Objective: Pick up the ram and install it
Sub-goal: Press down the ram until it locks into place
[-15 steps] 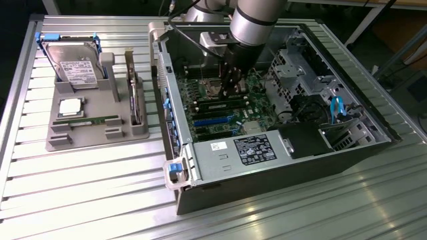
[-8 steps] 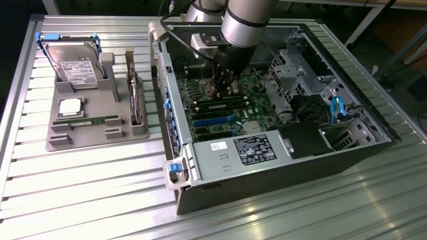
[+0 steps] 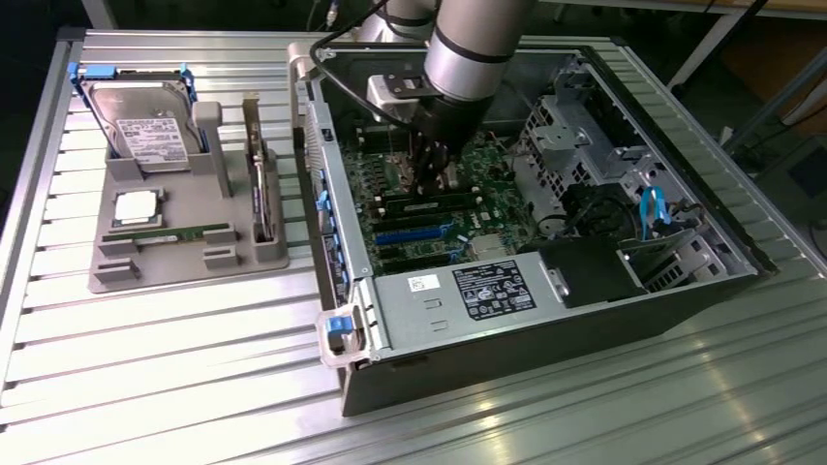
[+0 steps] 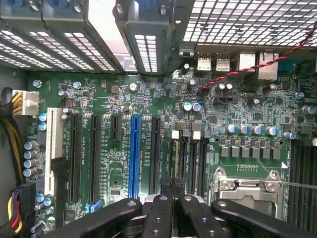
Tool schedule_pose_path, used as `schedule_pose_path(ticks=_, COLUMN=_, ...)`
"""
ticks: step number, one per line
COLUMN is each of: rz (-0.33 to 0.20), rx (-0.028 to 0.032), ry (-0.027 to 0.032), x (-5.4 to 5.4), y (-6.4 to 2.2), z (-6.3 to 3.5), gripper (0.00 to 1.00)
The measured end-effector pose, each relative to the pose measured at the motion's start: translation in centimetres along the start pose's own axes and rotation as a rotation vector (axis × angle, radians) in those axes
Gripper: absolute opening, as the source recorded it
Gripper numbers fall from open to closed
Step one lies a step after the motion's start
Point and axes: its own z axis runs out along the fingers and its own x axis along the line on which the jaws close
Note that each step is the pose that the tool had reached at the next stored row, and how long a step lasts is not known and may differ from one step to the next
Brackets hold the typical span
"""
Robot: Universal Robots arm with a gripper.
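A long green ram [image 3: 168, 232] lies flat in the grey holder tray [image 3: 130, 276] on the exterior view's left, outside the computer. My gripper [image 3: 433, 179] is far from it, down inside the open computer case [image 3: 543, 320] above the motherboard [image 3: 485, 165]. In the wrist view the gripper [image 4: 171, 196] is shut, its black fingers [image 4: 158, 215] pressed together with nothing seen between them. The tips hover at the end of the memory slots [image 4: 188, 158], beside the processor socket [image 4: 247, 191]. A thin greenish strip [image 4: 174, 153] sits in the nearest slot.
The tray also carries a hard drive [image 3: 149, 131], a square silver chip [image 3: 137, 208] and an upright card [image 3: 262, 184]. Inside the case are a blue slot [image 4: 134, 153], drive cages [image 3: 575, 131], cables [image 3: 653, 208] and the power supply [image 3: 491, 291]. The ribbed metal table [image 3: 168, 378] surrounds everything.
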Motion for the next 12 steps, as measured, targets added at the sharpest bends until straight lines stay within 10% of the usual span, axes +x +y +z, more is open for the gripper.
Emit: schedule_pose_path(ticks=12, rz=0.0, rx=-0.0063, ry=0.0067, x=0.02, y=0.11, z=0.68, gripper=0.11)
